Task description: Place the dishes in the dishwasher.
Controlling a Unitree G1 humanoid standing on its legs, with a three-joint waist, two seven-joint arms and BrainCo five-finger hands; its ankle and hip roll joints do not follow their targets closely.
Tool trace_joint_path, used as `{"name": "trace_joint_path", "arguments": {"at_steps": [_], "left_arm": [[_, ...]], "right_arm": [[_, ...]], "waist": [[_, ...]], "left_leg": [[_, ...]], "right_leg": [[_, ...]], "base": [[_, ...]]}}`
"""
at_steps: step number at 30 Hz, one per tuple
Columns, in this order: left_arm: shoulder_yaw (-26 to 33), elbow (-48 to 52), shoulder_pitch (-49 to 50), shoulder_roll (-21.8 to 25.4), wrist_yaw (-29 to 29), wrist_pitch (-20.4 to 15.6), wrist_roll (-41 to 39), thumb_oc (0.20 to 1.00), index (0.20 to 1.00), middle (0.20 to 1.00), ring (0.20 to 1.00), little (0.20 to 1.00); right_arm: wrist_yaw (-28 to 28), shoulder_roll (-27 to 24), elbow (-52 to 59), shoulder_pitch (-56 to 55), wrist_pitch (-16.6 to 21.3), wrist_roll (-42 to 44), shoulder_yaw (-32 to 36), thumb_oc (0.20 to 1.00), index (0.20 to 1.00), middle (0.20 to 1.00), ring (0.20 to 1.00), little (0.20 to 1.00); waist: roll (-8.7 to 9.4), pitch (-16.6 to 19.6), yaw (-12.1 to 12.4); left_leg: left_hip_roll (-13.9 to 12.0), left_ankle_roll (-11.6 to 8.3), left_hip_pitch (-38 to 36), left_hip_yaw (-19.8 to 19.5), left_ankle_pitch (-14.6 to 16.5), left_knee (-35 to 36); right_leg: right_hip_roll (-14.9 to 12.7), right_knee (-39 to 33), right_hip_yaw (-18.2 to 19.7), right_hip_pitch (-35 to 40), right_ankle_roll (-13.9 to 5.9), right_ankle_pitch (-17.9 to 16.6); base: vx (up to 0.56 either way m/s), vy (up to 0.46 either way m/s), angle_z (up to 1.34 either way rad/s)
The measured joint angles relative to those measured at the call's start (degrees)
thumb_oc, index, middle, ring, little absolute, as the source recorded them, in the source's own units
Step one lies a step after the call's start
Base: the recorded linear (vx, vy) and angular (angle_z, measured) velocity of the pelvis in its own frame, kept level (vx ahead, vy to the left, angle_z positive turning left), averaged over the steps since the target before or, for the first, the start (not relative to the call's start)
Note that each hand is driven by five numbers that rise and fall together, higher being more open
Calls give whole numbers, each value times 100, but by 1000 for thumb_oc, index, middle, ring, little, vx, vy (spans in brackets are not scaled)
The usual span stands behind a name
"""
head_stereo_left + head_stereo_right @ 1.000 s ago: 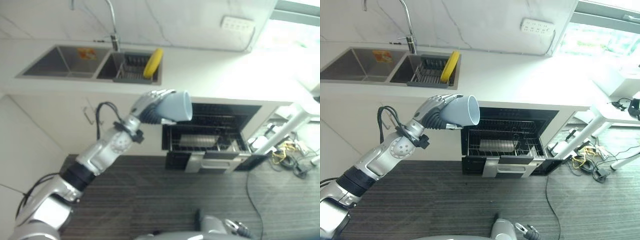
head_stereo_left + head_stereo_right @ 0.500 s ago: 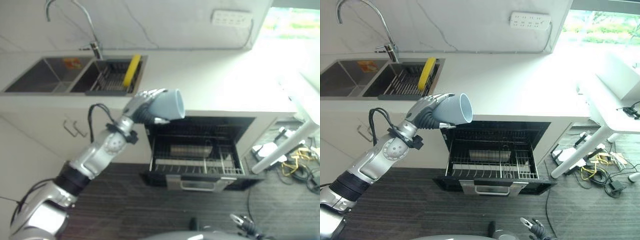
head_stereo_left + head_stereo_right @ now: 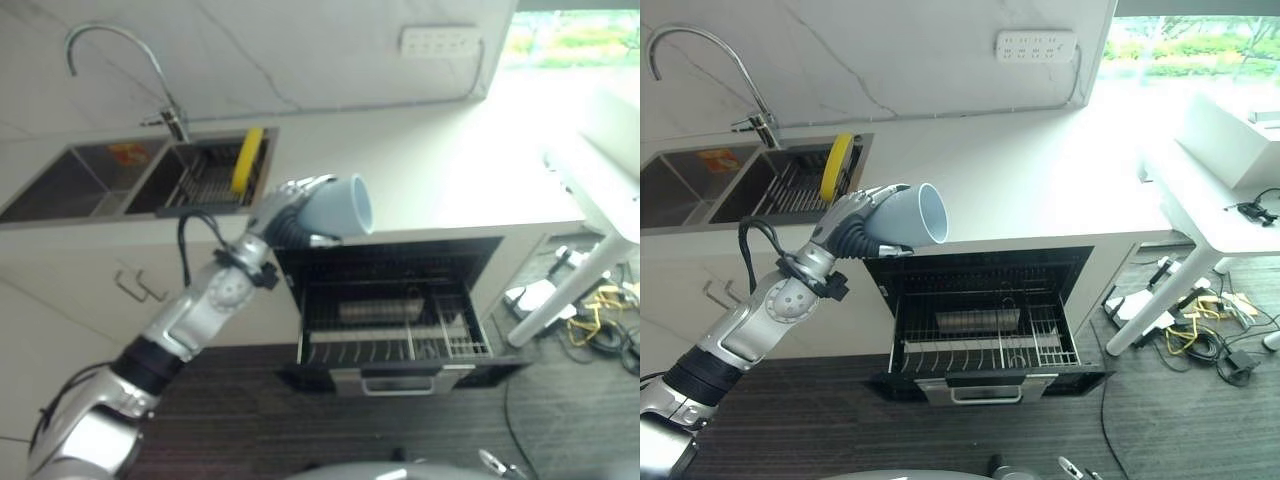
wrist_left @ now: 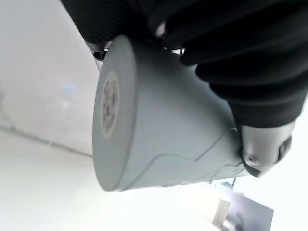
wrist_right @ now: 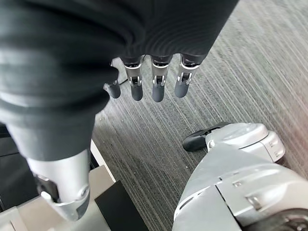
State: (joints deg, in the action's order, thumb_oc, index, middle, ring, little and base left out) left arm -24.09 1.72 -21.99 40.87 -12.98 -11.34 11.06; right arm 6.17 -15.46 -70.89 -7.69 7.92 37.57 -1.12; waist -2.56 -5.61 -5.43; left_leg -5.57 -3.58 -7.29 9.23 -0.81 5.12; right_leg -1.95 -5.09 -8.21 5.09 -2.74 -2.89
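Worktop [image 3: 1040, 180]: pale, running along a white marbled wall with a socket strip [image 3: 1036, 45]. Double sink [image 3: 700, 185] set in at the robot's left, tap [image 3: 700, 60] arching over it; a yellow plate [image 3: 836, 168] stands on edge in the sink's rack [image 3: 790, 190].

Dishwasher [image 3: 985, 310]: built in under the worktop, open, wire basket [image 3: 985, 345] drawn out over dark striped floor [image 3: 1190, 420]. A white table leg [image 3: 1160, 300] slants at the robot's right, with cables [image 3: 1210, 335] heaped on the floor beside it.

Cup [image 3: 910, 214]: pale blue-grey, held on its side in the air in front of the worktop edge, above the dishwasher's left corner, mouth turned toward the robot's right.

Left hand [image 3: 855, 225]: fingers curled round the cup's base end.

Left wrist view adds: the cup's underside [image 4: 109, 103] with a round printed mark, and a thumb [image 4: 260, 144] pressed against the cup wall.

Right hand [image 5: 149, 84]: seen in its own wrist view, fingers relaxed and empty, hanging above the floor.
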Motion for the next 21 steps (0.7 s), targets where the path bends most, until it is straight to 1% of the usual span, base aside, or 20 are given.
{"name": "trace_joint_path", "arguments": {"at_steps": [1, 2, 3, 5, 6, 8, 9, 11, 12, 13, 14, 15, 16, 17, 19, 21], "left_arm": [[180, 16, 208, -244, -17, -70, -342, 200, 200, 200, 200, 200], [396, 57, 466, -468, -32, -139, -520, 200, 200, 200, 200, 200], [580, 67, 660, -640, -33, -158, -598, 200, 200, 200, 200, 200], [664, 64, 684, -624, 0, -162, -599, 200, 200, 200, 200, 200], [664, 64, 684, -624, 40, -170, -600, 200, 200, 200, 200, 200], [710, 86, 767, -613, 154, -236, -671, 200, 200, 200, 200, 200], [725, 142, 848, -629, 226, -236, -953, 200, 200, 200, 200, 200], [895, 167, 927, -1059, 207, -227, -1633, 200, 200, 200, 200, 200], [1004, 160, 996, -1407, 115, -218, -2044, 200, 200, 200, 200, 200], [1062, 141, 1066, -1668, 14, -216, -2335, 200, 200, 200, 200, 200], [1094, -51, 1213, -2086, -269, -209, -2884, 200, 200, 200, 200, 200], [1102, -138, 1248, -2184, -366, -210, -2969, 200, 200, 200, 200, 200], [1101, -283, 1282, -2267, -659, -209, -2993, 200, 200, 200, 200, 200], [1112, -311, 1283, -2253, -781, -209, -2994, 200, 200, 200, 200, 200], [1056, -323, 1153, -2256, -1319, -210, -2868, 200, 200, 200, 200, 200], [1062, -264, 1073, -2242, -1889, -247, -2318, 200, 200, 200, 200, 200]], "right_arm": [[-111, 6, 167, -18, 85, 109, 132, 1000, 1000, 1000, 1000, 1000], [-233, 0, 623, -136, 188, 232, 210, 1000, 1000, 1000, 1000, 1000], [-393, -4, 1348, -323, 380, 480, 268, 1000, 1000, 1000, 1000, 1000], [-608, -44, 2187, -381, 730, 806, 567, 1000, 1000, 1000, 1000, 1000], [-688, -130, 2516, -437, 871, 869, 712, 1000, 1000, 1000, 1000, 1000], [-944, -381, 3763, -619, 1148, 826, 993, 1000, 1000, 1000, 1000, 1000], [-1108, -615, 4675, -636, 1583, 647, 1146, 1000, 1000, 1000, 1000, 1000], [-1234, -637, 5741, -709, 1623, 565, 1418, 1000, 1000, 1000, 1000, 1000], [-1221, -620, 6122, -688, 1641, 507, 1536, 1000, 1000, 1000, 1000, 1000], [-1212, -616, 6316, -653, 1646, 504, 1542, 1000, 1000, 1000, 1000, 1000], [-1134, -451, 6878, -662, 1621, 475, 1495, 1000, 1000, 1000, 1000, 1000], [-1043, -401, 7069, -664, 1619, 455, 1481, 1000, 1000, 1000, 1000, 1000], [-869, -447, 7475, -636, 1544, 451, 1369, 1000, 1000, 1000, 1000, 1000], [-760, -484, 7702, -610, 1538, 406, 1283, 1000, 1000, 1000, 1000, 1000], [-311, -638, 8163, -606, 1235, 413, 1225, 1000, 1000, 1000, 1000, 1000], [212, -975, 8818, -605, 819, 591, 796, 1000, 1000, 1000, 1000, 1000]], "waist": [[53, -5, 9], [90, -7, 8], [169, -7, -47], [329, -2, -68], [362, 3, -80], [378, -9, -167], [423, -31, -236], [461, -51, -336], [490, -48, -400], [521, -41, -438], [534, -35, -545], [531, -35, -587], [506, -30, -632], [502, -29, -672], [499, -21, -720], [492, -16, -752]], "left_leg": [[67, 42, -34, 77, 27, 0], [96, 76, -77, 132, 48, 0], [103, 86, -93, 190, 56, 0], [82, 89, -99, 250, 53, 1], [76, 88, -103, 254, 52, 1], [78, 89, -124, 296, 49, 2], [71, 92, -181, 401, 52, 2], [83, 94, -189, 422, 53, 2], [86, 98, -201, 450, 56, 2], [86, 101, -218, 494, 57, 2], [85, 111, -258, 583, 69, 2], [86, 112, -268, 611, 71, 1], [83, 123, -278, 724, 80, 3], [79, 127, -275, 786, 82, 2], [84, 129, -290, 847, 83, 2], [83, 131, -295, 853, 81, 3]], "right_leg": [[-66, 0, 76, -1, -59, 12], [-89, -2, 153, 1, -74, 1], [-98, -30, 201, -7, -91, -7], [-60, -29, 279, -41, -108, -16], [-51, -30, 286, -39, -107, -19], [-45, -31, 332, -42, -86, -58], [-28, -29, 443, -39, -78, -104], [-32, -29, 471, -48, -106, -107], [-34, -29, 498, -50, -121, -101], [-33, -30, 539, -54, -127, -99], [-20, -30, 626, -59, -130, -109], [-20, -31, 646, -62, -133, -114], [-16, -31, 745, -101, -137, -128], [-16, -31, 759, -136, -132, -133], [-18, -30, 784, -142, -156, -191], [-16, -30, 789, -138, -145, -210]], "base": [[4, -60, -25], [-15, -68, -33], [-17, -77, -31], [-15, -83, -20], [-33, -82, -10], [-70, -68, -18], [-80, -52, -26], [-44, -29, -16], [-24, -17, -15], [-41, -12, -28], [-32, -6, -26], [-30, 5, -37], [-12, 8, -33], [-19, 8, -36], [-30, 17, -17], [-15, 13, -3]]}}
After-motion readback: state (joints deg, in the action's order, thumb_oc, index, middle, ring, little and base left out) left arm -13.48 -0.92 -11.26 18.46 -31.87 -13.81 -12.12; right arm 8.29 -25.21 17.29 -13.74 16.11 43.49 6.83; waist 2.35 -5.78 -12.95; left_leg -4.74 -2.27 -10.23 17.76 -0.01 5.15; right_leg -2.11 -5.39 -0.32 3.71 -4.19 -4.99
